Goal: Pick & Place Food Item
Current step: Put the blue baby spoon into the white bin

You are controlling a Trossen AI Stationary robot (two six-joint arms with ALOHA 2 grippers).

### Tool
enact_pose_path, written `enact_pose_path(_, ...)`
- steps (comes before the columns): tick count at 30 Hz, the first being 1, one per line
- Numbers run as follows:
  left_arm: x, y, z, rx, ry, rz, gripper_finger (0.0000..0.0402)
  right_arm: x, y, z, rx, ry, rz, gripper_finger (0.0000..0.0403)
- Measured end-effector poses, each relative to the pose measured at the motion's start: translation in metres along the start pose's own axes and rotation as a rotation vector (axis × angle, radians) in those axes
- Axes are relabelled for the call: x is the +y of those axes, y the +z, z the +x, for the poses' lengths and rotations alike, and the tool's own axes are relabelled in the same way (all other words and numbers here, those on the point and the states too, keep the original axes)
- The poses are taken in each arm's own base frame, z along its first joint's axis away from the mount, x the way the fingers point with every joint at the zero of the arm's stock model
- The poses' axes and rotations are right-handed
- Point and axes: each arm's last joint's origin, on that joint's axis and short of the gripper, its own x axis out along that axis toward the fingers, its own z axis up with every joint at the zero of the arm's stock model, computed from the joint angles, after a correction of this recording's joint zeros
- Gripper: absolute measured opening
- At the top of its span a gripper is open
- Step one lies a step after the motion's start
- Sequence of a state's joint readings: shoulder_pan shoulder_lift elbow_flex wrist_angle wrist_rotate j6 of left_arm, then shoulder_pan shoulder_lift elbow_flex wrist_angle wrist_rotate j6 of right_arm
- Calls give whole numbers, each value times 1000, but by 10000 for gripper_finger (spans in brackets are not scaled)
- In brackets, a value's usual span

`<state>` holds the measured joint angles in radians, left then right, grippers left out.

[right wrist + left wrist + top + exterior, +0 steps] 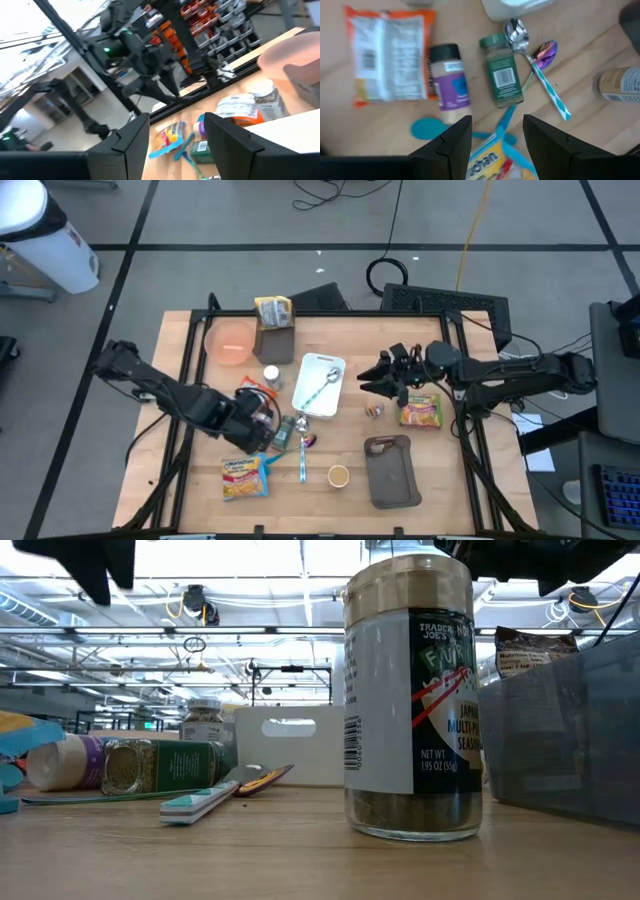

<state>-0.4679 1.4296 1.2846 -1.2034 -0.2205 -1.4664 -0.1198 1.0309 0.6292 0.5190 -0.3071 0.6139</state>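
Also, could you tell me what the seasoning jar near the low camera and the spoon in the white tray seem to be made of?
The seasoning jar looks like clear glass or hard plastic, since its contents show through at the base; its tan cap looks like plastic. The spoon in the white tray looks like polished metal, silvery and shiny.

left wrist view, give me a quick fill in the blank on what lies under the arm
The green-labelled spice jar lies on its ____.
The purple-labelled bottle lies between that jar and the ____ food packet.
The left gripper hangs with jaws ____.
The metal spoon touches the jar's ____.

Missing: side; orange; open; cap
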Motion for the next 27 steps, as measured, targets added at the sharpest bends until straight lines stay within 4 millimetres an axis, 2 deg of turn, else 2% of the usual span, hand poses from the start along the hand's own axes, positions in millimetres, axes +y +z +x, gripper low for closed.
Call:
enact_pose_path(5,1,3,29,-4,-43,-49,186,-5,4,-2,15,20,2,181)
enact_pose_path(12,17,1,55,72,43,-113,186,-7,4,-3,21,9,1,180)
enact_pose_path(19,26,-5,69,109,78,-107,186,-10,0,-3,56,-15,11,180)
enact_pose_path(27,29,-17,72,179,86,-91,186,-10,0,-3,57,-16,11,180)
